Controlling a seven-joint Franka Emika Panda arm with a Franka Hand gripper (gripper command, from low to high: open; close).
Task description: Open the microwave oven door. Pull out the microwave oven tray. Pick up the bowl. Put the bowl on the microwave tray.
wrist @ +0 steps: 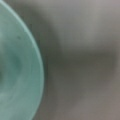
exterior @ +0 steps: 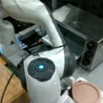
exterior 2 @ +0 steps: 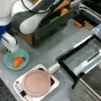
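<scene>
The arm bends low; its gripper touches the upright bowl rim, state not discernible.

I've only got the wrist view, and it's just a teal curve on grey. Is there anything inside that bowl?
Observer: Yes, in a front view an orange piece lies in the bowl.
Operator: Where is the gripper?
Observer: The gripper is at the bowl's rim, on its top-left side in a front view.
Operator: Is the oven door open?
Observer: Yes, the door lies folded down in front of the microwave oven.
</scene>
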